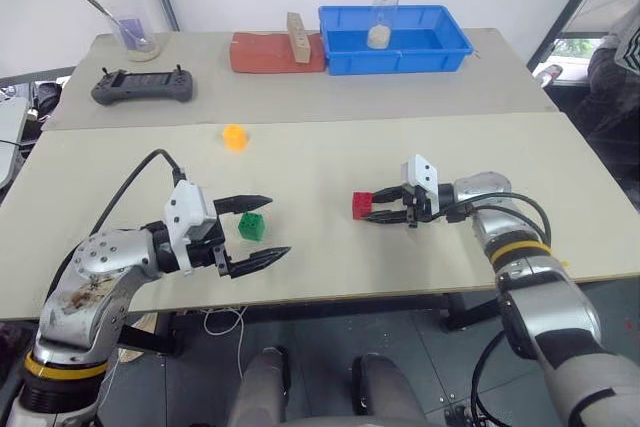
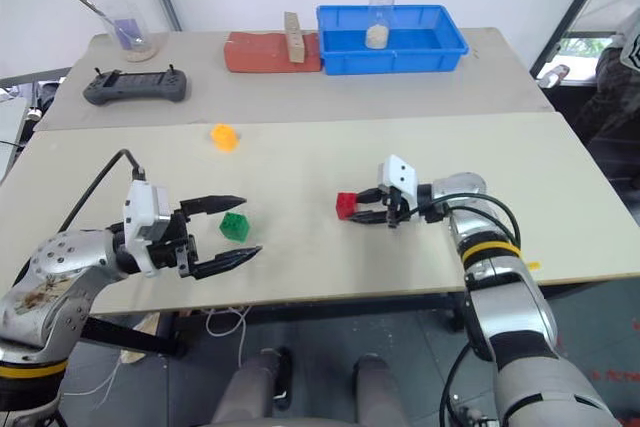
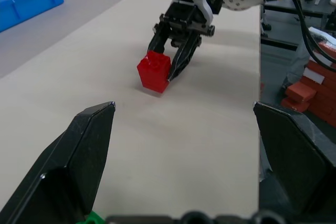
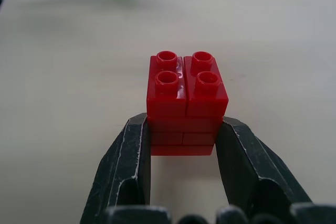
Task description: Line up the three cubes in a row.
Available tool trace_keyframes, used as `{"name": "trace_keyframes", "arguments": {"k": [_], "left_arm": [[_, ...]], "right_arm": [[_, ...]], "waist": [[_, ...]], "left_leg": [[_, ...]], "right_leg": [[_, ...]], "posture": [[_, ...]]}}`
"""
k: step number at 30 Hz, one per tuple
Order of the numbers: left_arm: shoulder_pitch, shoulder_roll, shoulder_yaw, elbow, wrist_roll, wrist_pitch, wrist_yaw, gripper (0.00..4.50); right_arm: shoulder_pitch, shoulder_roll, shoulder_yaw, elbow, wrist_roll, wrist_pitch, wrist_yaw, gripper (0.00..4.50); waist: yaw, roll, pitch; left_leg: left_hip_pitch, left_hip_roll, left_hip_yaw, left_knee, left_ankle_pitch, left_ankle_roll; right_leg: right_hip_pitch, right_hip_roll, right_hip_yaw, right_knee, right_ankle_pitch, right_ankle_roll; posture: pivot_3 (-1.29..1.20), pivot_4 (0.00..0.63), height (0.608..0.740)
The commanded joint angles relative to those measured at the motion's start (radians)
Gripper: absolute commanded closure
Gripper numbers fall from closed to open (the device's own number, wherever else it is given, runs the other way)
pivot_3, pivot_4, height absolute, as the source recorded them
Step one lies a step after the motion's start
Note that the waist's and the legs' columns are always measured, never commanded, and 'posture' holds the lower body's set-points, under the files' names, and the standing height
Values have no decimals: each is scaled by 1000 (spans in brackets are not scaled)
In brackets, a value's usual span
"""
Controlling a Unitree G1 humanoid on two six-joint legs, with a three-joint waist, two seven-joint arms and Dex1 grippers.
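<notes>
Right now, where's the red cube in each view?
Left eye: red cube at table centre, held by the right pincer.
Right eye: just right of centre.
Left wrist: upper middle, clamped.
Right wrist: centre, between the fingers.
Shared landmark: green cube.

Cubes on the near table: 3 total — 1 red cube [image 1: 362, 205], 1 green cube [image 1: 252, 227], 1 orange-yellow cube [image 1: 234, 137].
Far table: 1 blue bin [image 1: 394, 41], 1 glass jar [image 1: 382, 15] inside it, 1 beaker [image 1: 137, 31] with 1 spoon, 1 handheld controller [image 1: 143, 86], 1 tan wooden block [image 1: 295, 38], 1 reddish brick [image 1: 272, 53].
Grippers: 2.
</notes>
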Motion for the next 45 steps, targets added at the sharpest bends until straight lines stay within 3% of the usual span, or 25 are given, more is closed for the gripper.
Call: {"name": "trace_keyframes", "arguments": {"k": [1, 2, 4, 10, 16, 23, 27, 35, 45], "left_arm": [[16, 12, 30, -54, -27, 1, 14, 0], [18, 11, 28, -58, -27, 2, 17, 0], [15, 9, 24, -62, -27, 8, 25, 0], [26, -7, 15, -77, -28, 20, 55, 0], [110, -74, 46, -120, -4, 23, 195, 0], [292, -257, 72, -189, 122, -32, 478, 0], [308, -344, 36, -154, 208, -83, 576, 0], [227, -455, -73, 57, 349, -196, 668, 0], [129, -517, -132, 208, 397, -268, 691, 0]], "right_arm": [[-36, 20, -2, 49, -23, -46, 39, 3101], [-42, 25, -3, 64, -30, -50, 38, 3101], [-55, 29, -7, 96, -49, -66, 32, 2031], [-85, -7, -36, 131, -67, -73, 29, 17], [-41, -75, -89, -63, 14, 50, 100, 17], [292, -147, -144, -972, 248, 617, -69, 17], [421, -174, -148, -1286, 349, 825, -174, 17], [485, -204, -150, -1420, 409, 930, -274, 17], [503, -211, -189, -1468, 452, 964, -389, 17]], "waist": [[0, 0, 0], [0, 0, 0], [2, 0, 0], [3, 0, 0], [3, 0, 0], [9, 0, 0], [16, 0, 0], [22, -2, 1], [21, -3, 0]], "left_leg": [[0, 0, 0, 0, 0, 0], [0, 0, 0, 0, 0, 0], [0, 0, 1, 0, 0, 0], [0, 0, 3, 0, 0, 0], [0, 0, 5, 0, 0, 0], [1, 3, 5, -3, 0, -1], [-1, 2, 7, -2, -5, -8], [-4, 0, 14, 0, -5, -9], [-8, 1, 14, 2, -3, -5]], "right_leg": [[0, 0, 0, 0, 0, 0], [0, 0, 0, 0, 0, 0], [0, 0, 0, 0, 0, -1], [-1, -1, 1, 0, 0, -1], [-2, -1, 3, 0, 0, -1], [-3, -2, 6, 1, 1, -1], [-5, -3, 7, 0, 1, -1], [-11, -7, 8, -4, 7, -4], [-12, -1, 10, -5, 11, 2]], "posture": [[0, 150, 740], [0, 150, 740], [0, 150, 740], [0, 150, 740], [0, 150, 740], [0, 150, 740], [0, 150, 740], [0, 150, 740], [0, 150, 740]]}}
